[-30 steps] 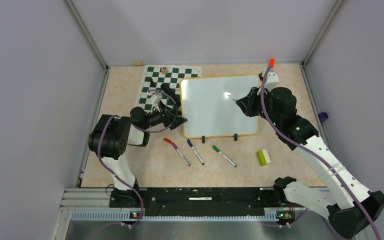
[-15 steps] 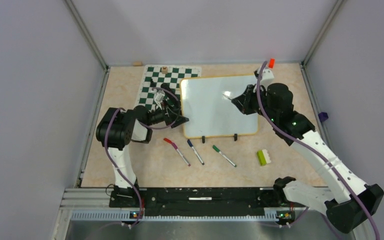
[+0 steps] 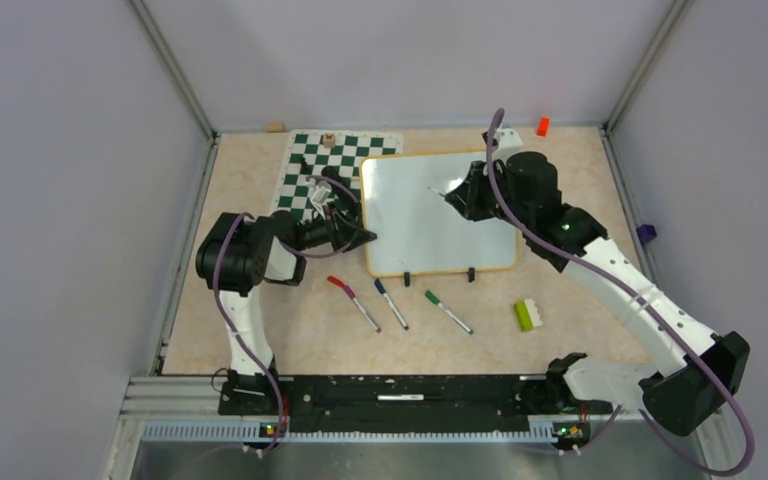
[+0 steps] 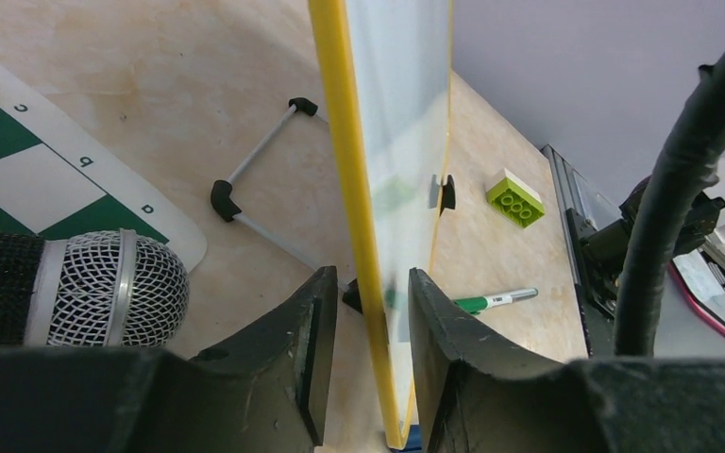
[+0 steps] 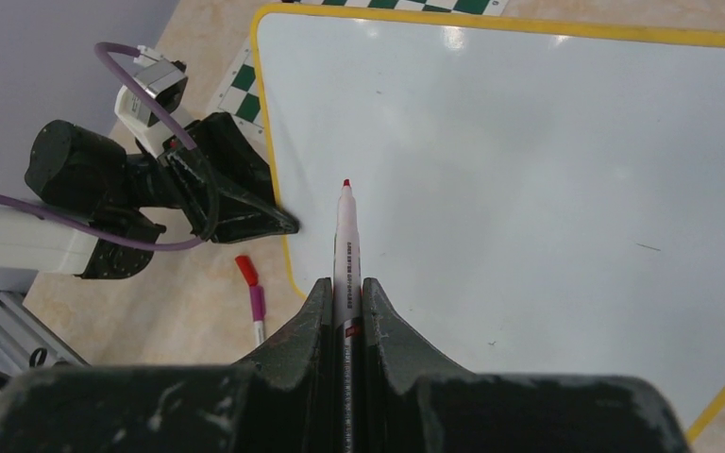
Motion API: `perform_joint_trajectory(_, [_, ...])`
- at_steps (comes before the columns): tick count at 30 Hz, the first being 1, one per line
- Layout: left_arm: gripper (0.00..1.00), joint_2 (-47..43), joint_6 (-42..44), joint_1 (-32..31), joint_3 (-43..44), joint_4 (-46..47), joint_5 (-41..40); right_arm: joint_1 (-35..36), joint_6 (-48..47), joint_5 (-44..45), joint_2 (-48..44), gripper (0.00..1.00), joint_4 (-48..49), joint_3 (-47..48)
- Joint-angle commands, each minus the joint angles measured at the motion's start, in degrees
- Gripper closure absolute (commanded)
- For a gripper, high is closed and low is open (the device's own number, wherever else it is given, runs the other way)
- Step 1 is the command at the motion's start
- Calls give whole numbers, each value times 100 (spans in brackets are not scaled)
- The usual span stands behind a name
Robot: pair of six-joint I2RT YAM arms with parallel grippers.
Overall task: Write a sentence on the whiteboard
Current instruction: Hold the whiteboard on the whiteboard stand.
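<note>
Whiteboard (image 3: 430,225) writing has not started, as far as we can judge. Our right gripper (image 5: 345,288) is clamped on a red marker (image 5: 346,236), whose bare tip points over the far half of the board, and we cannot tell whether it touches. Our left gripper (image 4: 368,281) straddles the board's yellow left rim with narrow jaws, though we cannot tell whether they truly pinch. The board lies toward the far side of the table, one corner over the chess mat (image 3: 305,165) on its left, with three spare pens (image 3: 391,303) and a green brick (image 3: 528,315) nearer us. No red stroke shows on the glossy surface, so the whole sentence is left to write.
</note>
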Motion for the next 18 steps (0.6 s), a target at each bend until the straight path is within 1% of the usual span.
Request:
perform_joint_trajectory(1, [59, 177, -112, -10, 214, 585, 117, 119, 43, 107, 168, 100, 143, 433])
perform_joint_trajectory(3, [50, 209, -214, -19, 247, 583, 156, 172, 35, 147, 299, 100, 141, 484])
perform_joint_trajectory(4, [47, 216, -232, -27, 259, 583, 194, 203, 23, 179, 363, 100, 149, 505])
perform_joint_trajectory(7, [43, 247, -268, -49, 320, 585, 259, 312, 10, 329, 523, 100, 142, 620])
perform_joint_trajectory(11, [43, 304, -253, -82, 395, 585, 395, 644, -119, 824, 837, 100, 99, 920])
perform_joint_trajectory(15, [49, 344, -229, -111, 482, 585, 552, 1013, -283, 1373, 1269, 100, -117, 1348])
perform_joint_trajectory(18, [50, 484, -271, -111, 596, 581, 666, 1126, -305, 1415, 1436, 100, -87, 1484])
